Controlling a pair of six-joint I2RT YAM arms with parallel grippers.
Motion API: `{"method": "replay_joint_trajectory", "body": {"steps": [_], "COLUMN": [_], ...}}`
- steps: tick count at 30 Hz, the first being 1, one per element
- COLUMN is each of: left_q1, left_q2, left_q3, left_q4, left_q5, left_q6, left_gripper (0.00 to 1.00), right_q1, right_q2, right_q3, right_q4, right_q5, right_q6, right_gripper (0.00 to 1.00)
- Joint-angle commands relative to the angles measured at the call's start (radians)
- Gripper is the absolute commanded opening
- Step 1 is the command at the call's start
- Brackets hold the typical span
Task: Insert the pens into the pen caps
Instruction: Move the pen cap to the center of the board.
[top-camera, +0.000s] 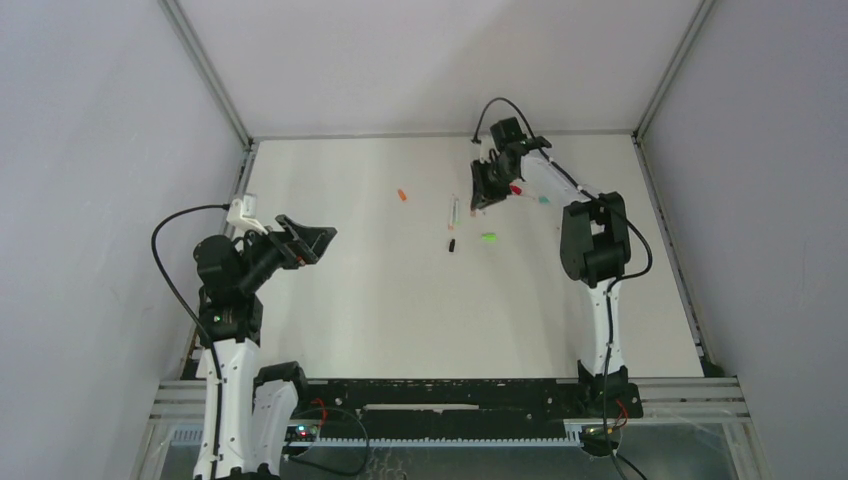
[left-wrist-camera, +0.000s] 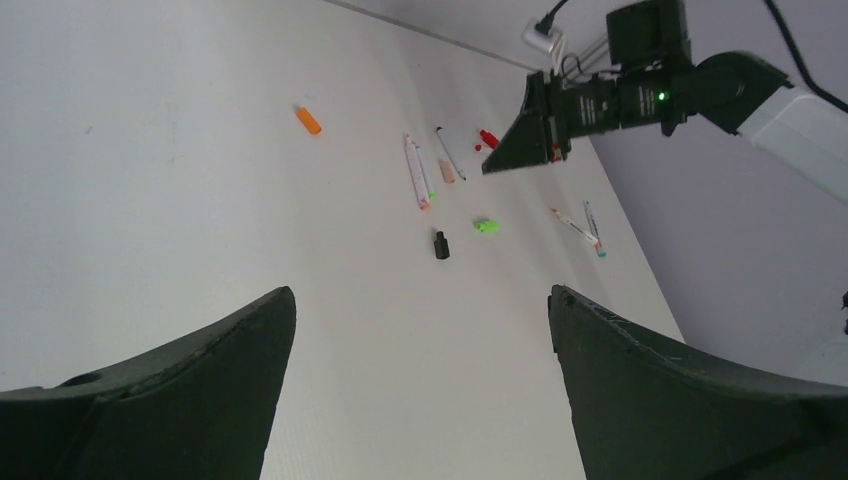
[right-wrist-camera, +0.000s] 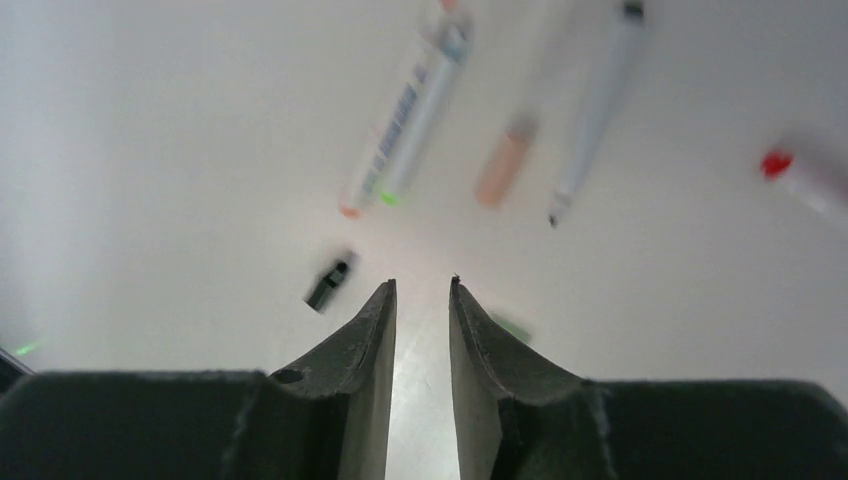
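Two white pens lie side by side mid-table, with green and orange tips; they also show in the right wrist view. A black-tipped pen and a peach piece lie beside them. Two more pens lie to the right, one teal-ended. The caps lie loose: orange cap, black cap, green cap, red cap. My right gripper hovers over the cluster, its jaws a narrow gap apart and empty, between the black cap and the green cap. My left gripper is wide open and empty, far to the left.
The white table is enclosed by grey walls with metal rails along its left, right and back edges. The right arm reaches over the table's right part, its cable looping above the wrist.
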Motion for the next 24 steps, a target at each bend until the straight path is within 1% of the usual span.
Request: {"method": "replay_joint_trajectory", "body": {"steps": [1,5,9,19,24], "left_q1": [0.010,0.011,0.014,0.021,0.021], "left_q2": [-0.011,-0.013,-0.015,-0.017,-0.019], "left_q3": [-0.016,-0.016,-0.015,-0.016,-0.015], "left_q4": [0.020,0.022,0.021,0.022,0.022], "left_q5": [0.018,0.018,0.019,0.023,0.023], "left_q6": [-0.003,-0.004,-0.004,-0.006,-0.006], "left_gripper": [1.00,1.00,1.00,1.00,1.00], "right_q1": [0.046,0.063,0.069,0.088,0.089], "right_q2": [0.066,0.141,0.181,0.255,0.272], "right_q3": [0.178,0.298,0.356,0.384,0.393], "right_q4": [-0.037,-0.066,-0.075,-0.082,-0.084], "right_q5": [-0.006,0.023,0.060,0.108,0.109], "right_q6": [-0.024,-0.025,-0.025,-0.015,-0.011], "right_gripper": [0.34,0.37,0.37,0.30,0.31]}}
